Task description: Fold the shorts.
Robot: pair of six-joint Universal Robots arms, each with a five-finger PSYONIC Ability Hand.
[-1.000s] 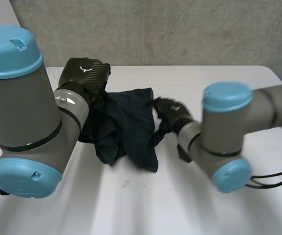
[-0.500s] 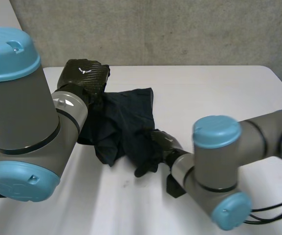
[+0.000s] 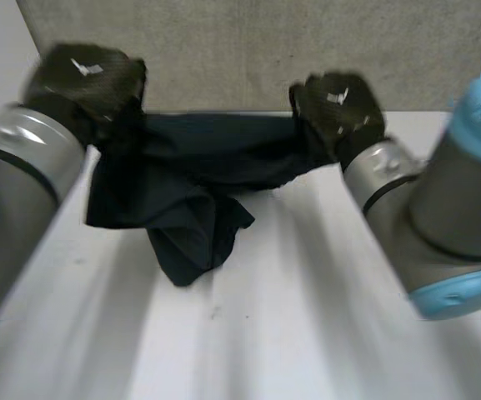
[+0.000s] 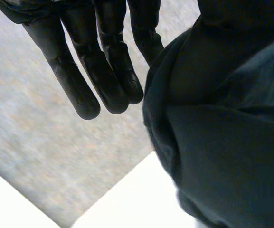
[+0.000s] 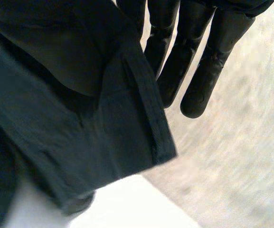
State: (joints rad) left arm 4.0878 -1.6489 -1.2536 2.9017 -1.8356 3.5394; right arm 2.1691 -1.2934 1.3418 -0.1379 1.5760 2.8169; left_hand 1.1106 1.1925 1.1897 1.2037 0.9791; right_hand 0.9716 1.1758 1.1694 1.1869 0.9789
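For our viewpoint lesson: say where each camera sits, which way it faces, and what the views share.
Head view: between and behind the arms, looking down at the white table; both arms show, the left robot hand and right robot hand each gripping the shorts.
Left wrist view: on the left wrist, looking along the palm; its own fingers show beside the shorts.
Right wrist view: on the right wrist, likewise; its own fingers show.
Shared: all three show the shorts.

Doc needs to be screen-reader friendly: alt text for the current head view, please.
The left hand and the right hand each grip one end of dark shorts, holding them stretched above a white table. The lower part of the shorts hangs bunched toward the table.
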